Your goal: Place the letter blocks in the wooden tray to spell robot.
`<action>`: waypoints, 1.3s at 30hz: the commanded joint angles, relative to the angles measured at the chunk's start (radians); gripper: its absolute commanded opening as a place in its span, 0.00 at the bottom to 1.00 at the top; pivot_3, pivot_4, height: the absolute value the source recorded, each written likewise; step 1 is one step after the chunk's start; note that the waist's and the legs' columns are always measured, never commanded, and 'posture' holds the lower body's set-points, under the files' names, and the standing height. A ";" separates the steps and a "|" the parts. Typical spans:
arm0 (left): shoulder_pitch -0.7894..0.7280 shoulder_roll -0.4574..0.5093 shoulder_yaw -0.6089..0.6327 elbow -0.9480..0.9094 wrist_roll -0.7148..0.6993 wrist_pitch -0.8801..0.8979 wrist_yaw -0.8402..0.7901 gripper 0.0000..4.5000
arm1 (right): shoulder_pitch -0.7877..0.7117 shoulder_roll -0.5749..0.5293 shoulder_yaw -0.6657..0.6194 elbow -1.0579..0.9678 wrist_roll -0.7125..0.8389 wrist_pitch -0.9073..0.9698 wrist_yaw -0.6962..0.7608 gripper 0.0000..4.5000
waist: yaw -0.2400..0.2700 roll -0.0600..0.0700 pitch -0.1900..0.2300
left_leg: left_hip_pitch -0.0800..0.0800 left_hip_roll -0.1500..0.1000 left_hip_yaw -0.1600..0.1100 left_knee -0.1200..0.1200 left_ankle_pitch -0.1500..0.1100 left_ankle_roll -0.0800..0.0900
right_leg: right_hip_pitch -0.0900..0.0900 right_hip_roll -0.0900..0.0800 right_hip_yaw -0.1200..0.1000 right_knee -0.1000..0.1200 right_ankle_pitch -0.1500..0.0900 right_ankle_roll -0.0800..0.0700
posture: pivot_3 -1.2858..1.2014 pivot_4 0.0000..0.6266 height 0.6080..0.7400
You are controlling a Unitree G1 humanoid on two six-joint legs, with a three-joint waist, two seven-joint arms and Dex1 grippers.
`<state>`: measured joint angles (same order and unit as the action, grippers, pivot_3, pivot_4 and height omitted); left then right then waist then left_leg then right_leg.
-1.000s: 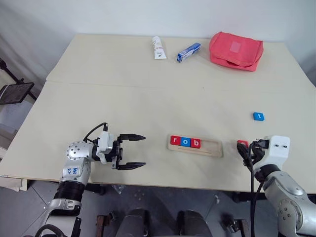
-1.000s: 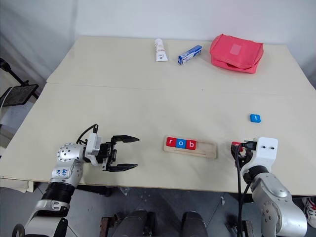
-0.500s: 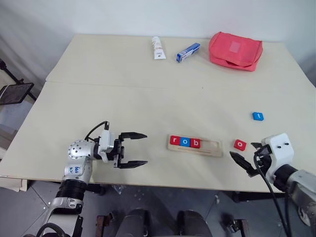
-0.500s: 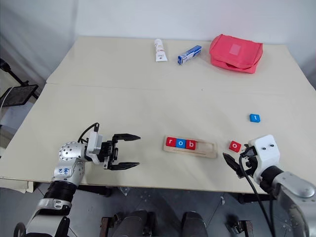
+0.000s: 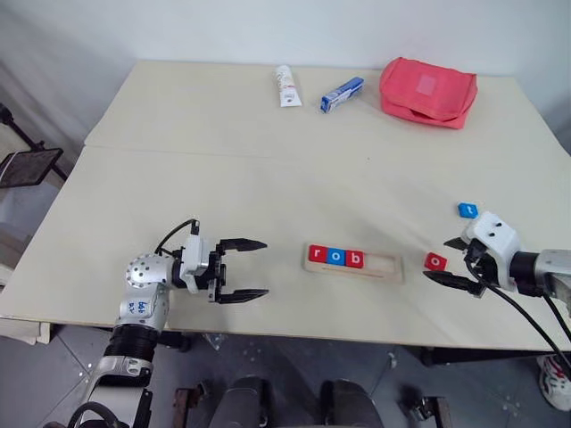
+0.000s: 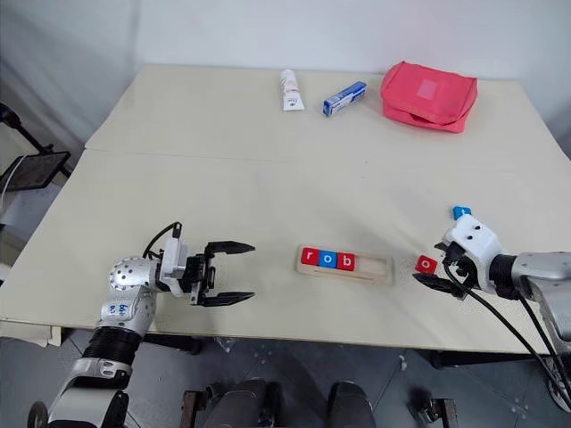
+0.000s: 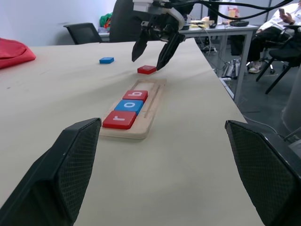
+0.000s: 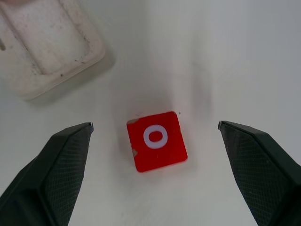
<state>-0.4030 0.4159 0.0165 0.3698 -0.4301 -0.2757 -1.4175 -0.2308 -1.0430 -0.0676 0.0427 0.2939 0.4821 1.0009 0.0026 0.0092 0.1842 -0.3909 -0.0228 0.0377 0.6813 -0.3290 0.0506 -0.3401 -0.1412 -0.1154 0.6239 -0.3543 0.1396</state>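
Note:
The wooden tray [image 5: 384,265] lies near the table's front edge. Red r [image 5: 316,254], blue o [image 5: 335,257] and red b [image 5: 354,259] letter blocks fill its left half. A red o block [image 5: 435,261] lies flat on the table just right of the tray. A blue t block [image 5: 467,209] lies farther back and to the right. My right gripper [image 5: 437,259] reaches in from the right, open, one finger on each side of the red o block [image 8: 156,141] without touching it. My left gripper [image 5: 264,267] hovers open and empty, left of the tray.
A white tube [image 5: 285,86], a blue-and-white box [image 5: 341,94] and a red pouch [image 5: 428,91] lie along the table's far side. The table's front edge runs just below the tray and both grippers.
My right arm has swung out to the right and its gripper has opened wider; it now points at the red o block from the right. The block and my left gripper stayed put.

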 commanded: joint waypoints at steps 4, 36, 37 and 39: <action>0.044 0.016 0.018 -0.070 -0.006 -0.010 0.034 1.00 | -0.067 0.007 0.069 0.116 -0.060 -0.069 0.079 0.99 | -0.001 0.000 0.000 | 0.000 0.000 0.000 0.000 0.000 0.000 | 0.000 0.000 -0.002 0.000 0.000 0.000 | 0.52 0.24 1.00; 0.042 0.014 0.009 -0.057 -0.004 -0.028 0.044 1.00 | -0.284 0.062 0.259 -0.231 -0.077 0.183 0.139 0.32 | -0.003 0.000 0.000 | 0.000 0.000 -0.001 0.001 0.000 0.000 | 0.000 -0.002 -0.004 0.000 0.000 0.000 | 0.52 0.24 1.00; 0.046 0.014 0.010 -0.062 -0.004 -0.028 0.049 1.00 | -0.293 0.065 0.272 -0.217 -0.085 0.174 0.144 0.32 | -0.003 0.000 0.000 | 0.000 0.000 -0.001 0.001 0.000 0.000 | 0.000 -0.002 -0.004 0.000 0.000 0.000 | 0.52 0.24 1.00; 0.053 0.014 0.010 -0.070 -0.005 -0.026 0.056 1.00 | -0.306 0.071 0.292 -0.200 -0.097 0.161 0.155 0.32 | -0.004 0.000 0.000 | -0.001 0.000 -0.001 0.001 0.000 0.000 | 0.000 -0.002 -0.004 0.000 0.000 0.000 | 0.52 0.24 1.00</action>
<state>-0.3644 0.4313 0.0201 0.3273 -0.4301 -0.2917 -1.3688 -0.5156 -0.9710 0.2321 -0.1613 0.2110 0.6630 1.1453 -0.0010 0.0091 0.1842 -0.3913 -0.0230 0.0368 0.6825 -0.3289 0.0504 -0.3402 -0.1427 -0.1193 0.6242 -0.3543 0.1396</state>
